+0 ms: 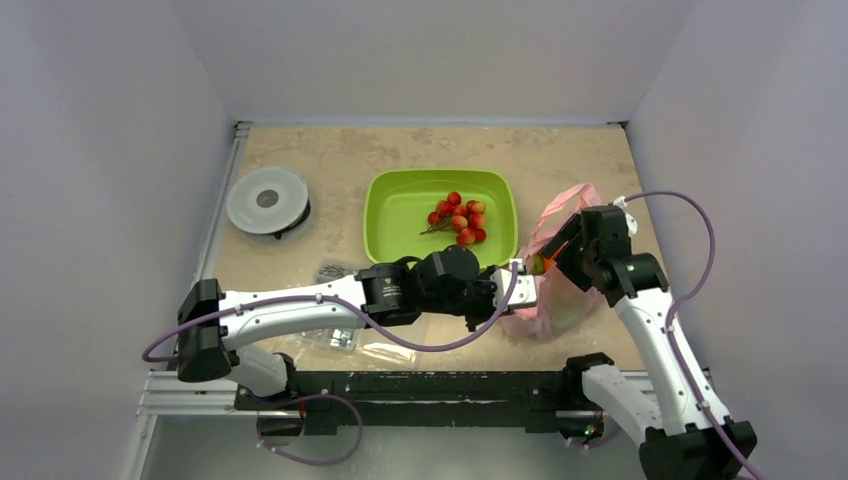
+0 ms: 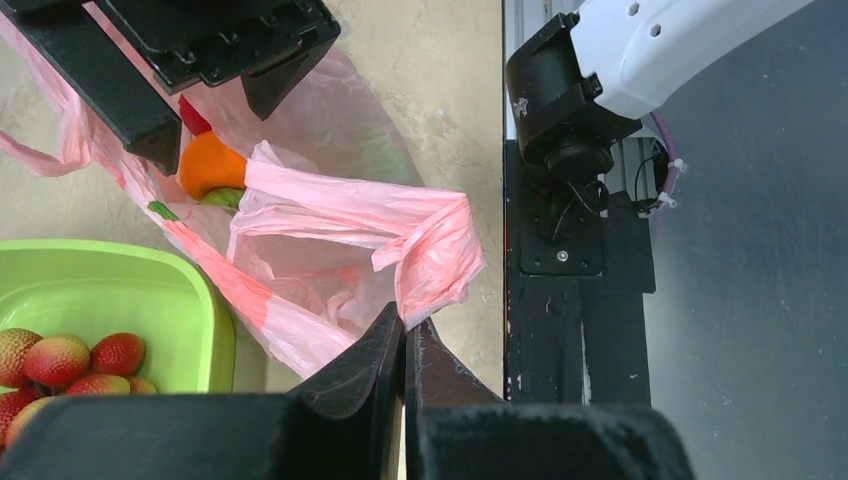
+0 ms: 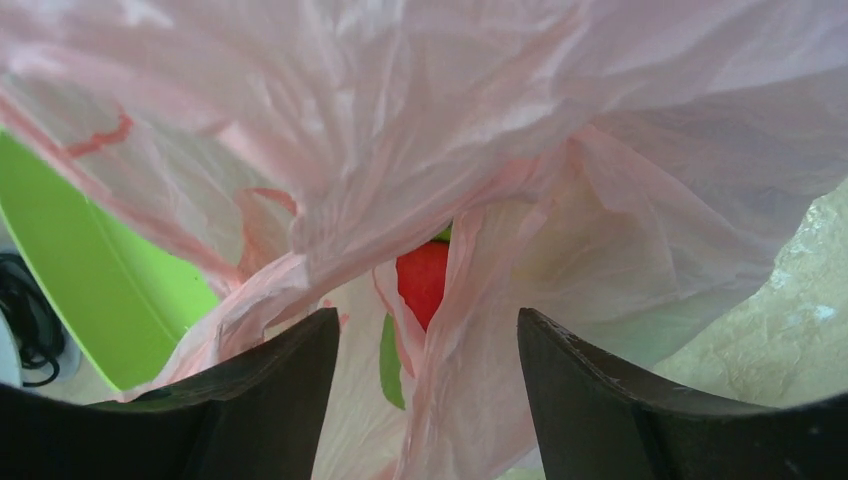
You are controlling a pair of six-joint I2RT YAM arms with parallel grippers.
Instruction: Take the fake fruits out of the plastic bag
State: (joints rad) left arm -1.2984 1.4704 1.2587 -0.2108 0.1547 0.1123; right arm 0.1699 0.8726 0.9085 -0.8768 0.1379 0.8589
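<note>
Soft, even light; only faint shadows lie on the surface (image 1: 330, 160). Close to the right wrist camera, the plastic bag (image 3: 560, 120) glows washed-out and slightly soft.

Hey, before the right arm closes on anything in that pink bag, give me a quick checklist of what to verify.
1. Left gripper holds the pink plastic bag: ok, jaws shut on a fold of its edge.
2. Right gripper ready to grasp: ok, jaws apart at the bag.
3. Fruit lined up: ok, a red fruit shows ahead, between the jaws.
4. That fruit free of plastic: not ok, bag folds lie around it and between the jaws.
5. Orange fruit clear of the bag: cannot tell, a fold hides part of it.
6. Green tray has bare floor beside the berry cluster: ok.
</note>
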